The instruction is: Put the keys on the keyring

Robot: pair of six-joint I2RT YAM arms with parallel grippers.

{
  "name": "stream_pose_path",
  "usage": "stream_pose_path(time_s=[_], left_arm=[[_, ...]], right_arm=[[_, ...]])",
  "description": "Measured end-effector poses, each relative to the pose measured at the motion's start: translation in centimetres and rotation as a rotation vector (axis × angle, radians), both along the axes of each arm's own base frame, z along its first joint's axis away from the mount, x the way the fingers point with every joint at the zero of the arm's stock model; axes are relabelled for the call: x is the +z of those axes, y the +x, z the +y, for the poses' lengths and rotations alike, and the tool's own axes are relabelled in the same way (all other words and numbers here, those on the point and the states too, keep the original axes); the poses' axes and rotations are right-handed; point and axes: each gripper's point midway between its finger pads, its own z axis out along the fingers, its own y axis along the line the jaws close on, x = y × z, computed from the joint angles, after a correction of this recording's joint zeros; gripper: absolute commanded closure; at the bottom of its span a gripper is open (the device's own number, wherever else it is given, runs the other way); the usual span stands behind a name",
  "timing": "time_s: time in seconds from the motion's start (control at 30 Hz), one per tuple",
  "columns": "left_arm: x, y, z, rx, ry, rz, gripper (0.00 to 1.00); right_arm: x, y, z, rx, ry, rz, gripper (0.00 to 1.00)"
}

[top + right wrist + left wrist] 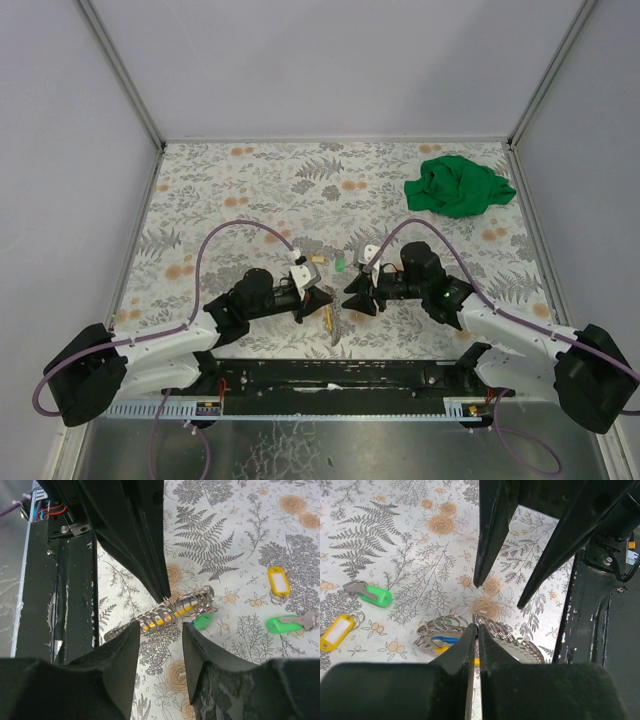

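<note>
Holding thin silvery coiled metal keyring (181,609) firm is priority: left gripper (475,628) clamped on one loop. Right gripper (161,626) spread, ring just beyond tips. Small green-tagged key (375,596) and yellow-tagged key (336,632) lie loose, just beyond the grippers. Judgement: fetch one key by tag.

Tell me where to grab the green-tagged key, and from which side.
Take the small metal key with the bright green plastic tag by the tag, across its narrow width, from straight above: it lies flat, and the tag looks thicker than the blade. Probably use the open right gripper; the left gripper is shut on the silvery metal keyring.
</note>
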Motion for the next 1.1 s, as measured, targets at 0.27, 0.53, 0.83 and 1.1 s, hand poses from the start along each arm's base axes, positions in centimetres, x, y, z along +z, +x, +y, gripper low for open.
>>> stream_pose_path(time_s=[0.27,0.53,0.83,1.1], left_arm=[[1.3,0.1,-0.2,-0.024,0.006,-0.04,1.0],[1.2,0.0,-0.1,-0.026,0.01,-0.036,1.0],[1.3,1.2,0.4,0.049,0.007,-0.029,1.0],[1.2,2.9,1.2,0.157,0.012,-0.021,1.0]], right_arm=[[-0.6,0.0,0.4,0.059,-0.02,-0.031,0.53],[-1.0,0.3,1.1,0.089,-0.032,-0.012,0.54],[-1.6,-0.9,1.2,0.141,-0.031,0.05,0.7],[-1.0,-3.0,0.4,0.188,-0.034,0.113,0.57]])
